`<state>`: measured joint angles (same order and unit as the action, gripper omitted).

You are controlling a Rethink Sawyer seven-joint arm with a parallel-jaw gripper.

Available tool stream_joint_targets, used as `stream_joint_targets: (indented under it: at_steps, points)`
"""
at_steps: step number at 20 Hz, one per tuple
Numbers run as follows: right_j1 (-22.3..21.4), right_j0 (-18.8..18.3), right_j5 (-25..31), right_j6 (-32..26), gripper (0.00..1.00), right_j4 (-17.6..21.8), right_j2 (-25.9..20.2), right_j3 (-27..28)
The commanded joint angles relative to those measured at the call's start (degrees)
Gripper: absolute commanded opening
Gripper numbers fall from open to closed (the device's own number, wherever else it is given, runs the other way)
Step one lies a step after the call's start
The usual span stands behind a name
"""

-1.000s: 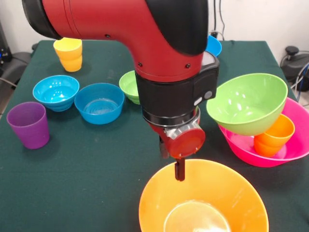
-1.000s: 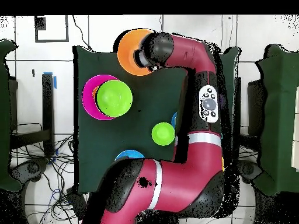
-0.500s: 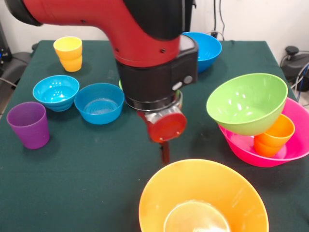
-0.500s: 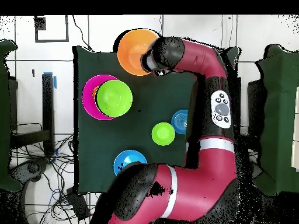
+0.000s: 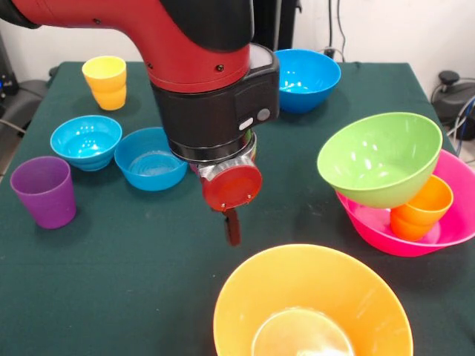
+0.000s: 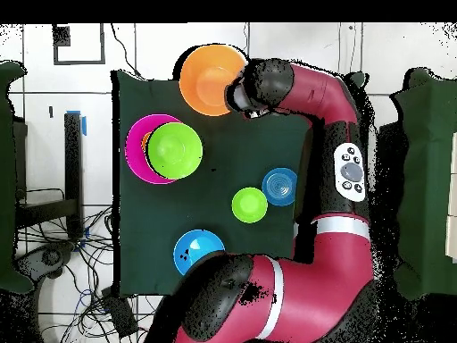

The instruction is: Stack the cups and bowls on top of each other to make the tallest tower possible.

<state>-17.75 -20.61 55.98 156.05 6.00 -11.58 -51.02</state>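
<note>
The large orange bowl (image 5: 312,304) stands upright at the table's near edge; it also shows in the overhead view (image 6: 211,79). My gripper (image 5: 233,230) hangs well above the table, to the left of and behind that bowl's rim, holding nothing. The tower stands at the right: the large pink bowl (image 5: 445,233) holds the orange cup (image 5: 423,208), and the medium green bowl (image 5: 378,159) leans tilted on top. The overhead view shows the pink bowl (image 6: 134,147) and green bowl (image 6: 175,150).
At the left stand the purple cup (image 5: 44,191), the cyan bowl (image 5: 86,141), a small blue bowl (image 5: 152,158) and the yellow cup (image 5: 105,81). A medium blue bowl (image 5: 306,78) stands at the back. The arm hides the small green bowl (image 6: 249,204) in the front view.
My gripper has moved off the orange bowl's rim, going left and back over the table. The orange bowl stays where it was. Nothing else moved.
</note>
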Motion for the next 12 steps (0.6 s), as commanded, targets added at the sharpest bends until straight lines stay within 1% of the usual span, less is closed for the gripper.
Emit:
stream_joint_targets:
  at_steps: [1, 5, 9, 11, 12]
  points:
    - [-2.02, 1.96, -2.01, -7.95, 1.0, 1.11, -3.3, -7.75]
    - [-2.26, 2.0, -2.12, -7.33, 1.0, 0.25, -3.93, -8.27]
    - [-2.23, 1.8, -2.03, -7.42, 1.0, 0.38, -3.96, -8.13]
    - [-1.9, 1.81, -1.67, -7.15, 1.0, 0.48, -3.79, -7.4]
    - [-1.64, 2.0, -0.53, -6.55, 1.0, 0.43, -3.53, -6.19]
